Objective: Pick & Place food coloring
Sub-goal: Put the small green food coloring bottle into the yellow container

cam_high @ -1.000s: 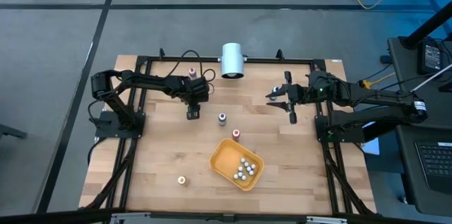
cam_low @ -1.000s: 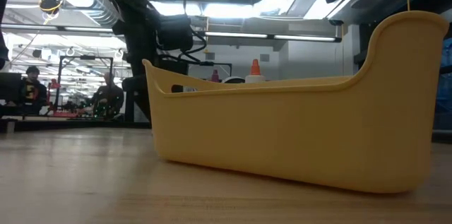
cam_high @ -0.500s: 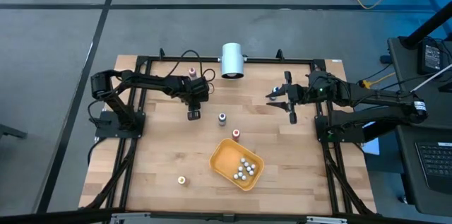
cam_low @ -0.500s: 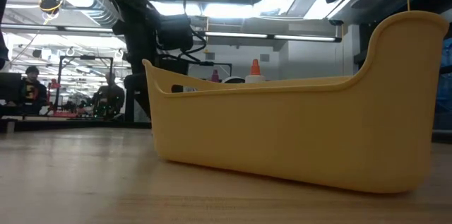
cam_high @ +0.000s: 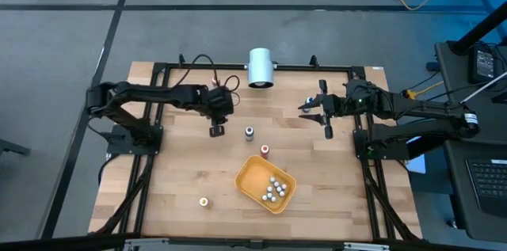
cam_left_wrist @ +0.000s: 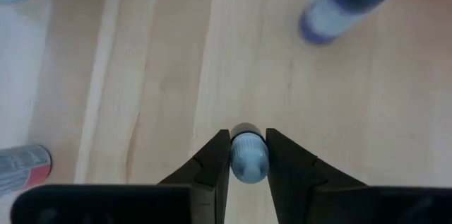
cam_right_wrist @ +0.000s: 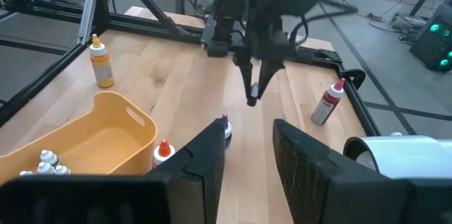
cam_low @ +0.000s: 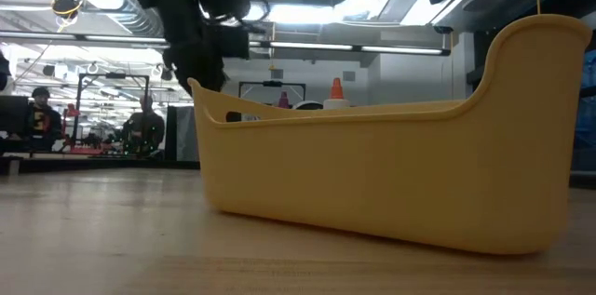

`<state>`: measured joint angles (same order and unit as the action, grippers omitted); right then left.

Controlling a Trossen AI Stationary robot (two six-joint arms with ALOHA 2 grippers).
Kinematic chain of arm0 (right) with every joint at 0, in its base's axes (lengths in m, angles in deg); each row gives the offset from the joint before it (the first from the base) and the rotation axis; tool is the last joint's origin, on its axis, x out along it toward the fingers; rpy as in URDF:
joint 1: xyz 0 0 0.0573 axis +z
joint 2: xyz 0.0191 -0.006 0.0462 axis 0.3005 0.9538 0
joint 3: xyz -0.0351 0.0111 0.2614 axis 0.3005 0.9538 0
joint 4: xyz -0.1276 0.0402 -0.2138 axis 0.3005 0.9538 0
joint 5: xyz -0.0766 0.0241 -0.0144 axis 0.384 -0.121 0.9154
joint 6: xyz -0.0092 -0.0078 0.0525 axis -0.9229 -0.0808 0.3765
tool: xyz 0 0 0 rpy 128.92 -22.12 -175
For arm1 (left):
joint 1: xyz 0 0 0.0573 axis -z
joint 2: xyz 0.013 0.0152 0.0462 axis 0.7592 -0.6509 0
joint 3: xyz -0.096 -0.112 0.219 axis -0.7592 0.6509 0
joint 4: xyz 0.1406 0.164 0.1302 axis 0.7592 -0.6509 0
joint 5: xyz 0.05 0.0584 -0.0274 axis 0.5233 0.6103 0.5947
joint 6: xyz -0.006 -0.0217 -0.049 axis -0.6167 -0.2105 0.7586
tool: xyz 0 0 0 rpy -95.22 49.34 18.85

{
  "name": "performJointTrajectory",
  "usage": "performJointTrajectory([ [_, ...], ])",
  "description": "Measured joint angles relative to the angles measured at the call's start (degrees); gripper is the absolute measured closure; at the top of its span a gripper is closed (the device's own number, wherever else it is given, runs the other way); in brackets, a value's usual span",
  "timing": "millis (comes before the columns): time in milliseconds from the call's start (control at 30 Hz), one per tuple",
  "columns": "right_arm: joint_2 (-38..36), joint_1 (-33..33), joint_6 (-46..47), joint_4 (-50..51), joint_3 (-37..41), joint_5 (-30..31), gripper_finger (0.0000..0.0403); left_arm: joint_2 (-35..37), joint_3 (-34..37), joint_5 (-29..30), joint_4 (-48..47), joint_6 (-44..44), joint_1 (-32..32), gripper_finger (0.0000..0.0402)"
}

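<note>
My left gripper (cam_left_wrist: 247, 146) is shut on a tiny food coloring bottle with a pale blue top (cam_left_wrist: 247, 159), above the far-left part of the table (cam_high: 215, 130). More bottles stand on their bases: a purple-topped one (cam_high: 249, 132), a red-topped one (cam_high: 264, 150) and a yellow one (cam_high: 203, 202). A pink-topped bottle (cam_right_wrist: 326, 104) stands upright by the far frame. The orange tray (cam_high: 265, 184) holds several white-topped bottles (cam_high: 274, 190). My right gripper (cam_right_wrist: 247, 157) waits open at the far right, with nothing between its fingers. My left gripper pinches the little bottle just under its pale blue top (cam_left_wrist: 247, 171) between its two fingers (cam_left_wrist: 212, 160). The fingers come steeply from above, pointing down. The bottle stays upright, top up, and in the right wrist view it hangs clear of the wood (cam_right_wrist: 253, 100).
A big white cylinder (cam_high: 260, 67) lies at the far edge on the black frame. The frame rails (cam_high: 158, 124) run along the table's sides. Bare wood lies between the left gripper and the tray. People sit in the room behind (cam_low: 140, 127).
My left arm has risen: in the low view its dark wrist stands higher than before, and in the high view its elbow has swung toward the table's left edge. The gripper's tips stay over nearly the same spot.
</note>
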<state>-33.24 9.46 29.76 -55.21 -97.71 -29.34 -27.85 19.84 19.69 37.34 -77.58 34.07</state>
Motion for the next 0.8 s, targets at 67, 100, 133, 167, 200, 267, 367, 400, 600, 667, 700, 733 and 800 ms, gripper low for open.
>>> performJointTrajectory([
  [67,0.0,0.0,0.0,0.0,0.0,0.0,0.0280,1.1,0.0,0.0,-0.2,1.2,0.3,0.0328],
  [100,0.0,0.0,0.0,0.0,0.0,0.0,0.0280,1.7,0.0,0.1,-0.2,1.7,0.5,0.0329],
  [133,0.0,0.0,0.0,0.0,0.0,0.0,0.0280,2.3,0.0,0.1,-0.2,2.2,0.7,0.0330],
  [167,0.0,0.0,0.0,0.0,0.0,0.0,0.0280,2.9,0.0,0.1,-0.4,2.8,1.0,0.0331],
  [200,0.0,0.0,0.0,0.0,0.0,0.0,0.0280,3.5,0.0,0.1,-0.5,3.3,1.3,0.0331],
  [267,0.0,0.0,0.0,0.0,0.0,0.0,0.0280,4.7,0.0,0.2,-1.0,4.2,2.1,0.0331],
  [367,0.0,0.0,0.0,0.0,0.0,0.0,0.0280,6.8,0.0,0.6,-1.9,6.2,3.6,0.0329],
  [400,0.0,0.0,0.0,0.0,0.0,0.0,0.0280,7.6,0.0,0.6,-2.2,6.8,4.2,0.0329],
  [600,0.0,0.0,0.0,0.0,0.0,0.0,0.0280,12.9,0.0,-0.1,-3.3,12.2,8.9,0.0331],
  [667,0.0,0.0,0.0,0.0,0.0,0.0,0.0280,14.6,0.0,0.0,-3.3,14.2,10.8,0.0331],
  [700,0.0,0.0,0.0,0.0,0.0,0.0,0.0280,15.3,0.0,0.0,-3.4,15.3,11.8,0.0331],
  [733,0.0,0.0,0.0,0.0,0.0,0.0,0.0280,15.9,-0.2,0.0,-3.7,16.3,12.7,0.0331],
  [800,0.0,0.0,0.0,0.0,0.0,0.0,0.0280,16.5,-1.8,0.0,-6.0,17.3,14.8,0.0332],
])
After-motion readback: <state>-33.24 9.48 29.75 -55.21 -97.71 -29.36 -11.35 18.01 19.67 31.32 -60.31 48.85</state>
